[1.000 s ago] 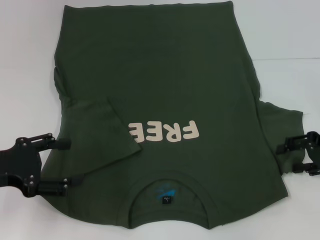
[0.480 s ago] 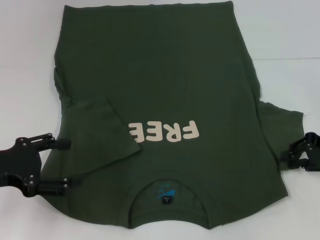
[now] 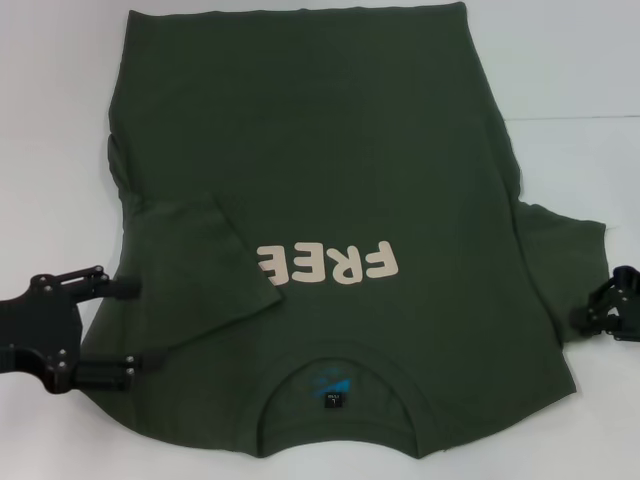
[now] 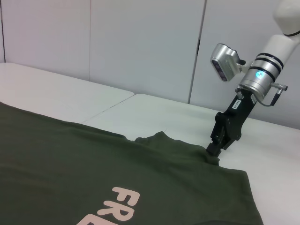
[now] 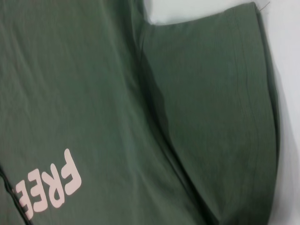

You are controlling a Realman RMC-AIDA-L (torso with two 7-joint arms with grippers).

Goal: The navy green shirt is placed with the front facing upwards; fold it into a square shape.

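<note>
right pincer point(image 3: 612, 312) pinches the navy green shirt point(image 3: 330, 180) sleeve edge.

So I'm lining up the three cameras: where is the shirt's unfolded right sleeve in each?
Head view: right sleeve at the right edge, beside the right pincer.
Left wrist view: sleeve mid-frame, under the far pincer.
Right wrist view: sleeve fills the picture's right half.
Shared landmark: FREE lettering.

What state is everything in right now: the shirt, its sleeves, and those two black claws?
navy green shirt: flat on the white table, front up, collar nearest the robot.
left-side sleeve: folded in, covering part of the lettering.
right-side sleeve: spread out flat.
left gripper: open, at the shirt's edge.
right gripper: tip on the spread sleeve's edge.
</note>
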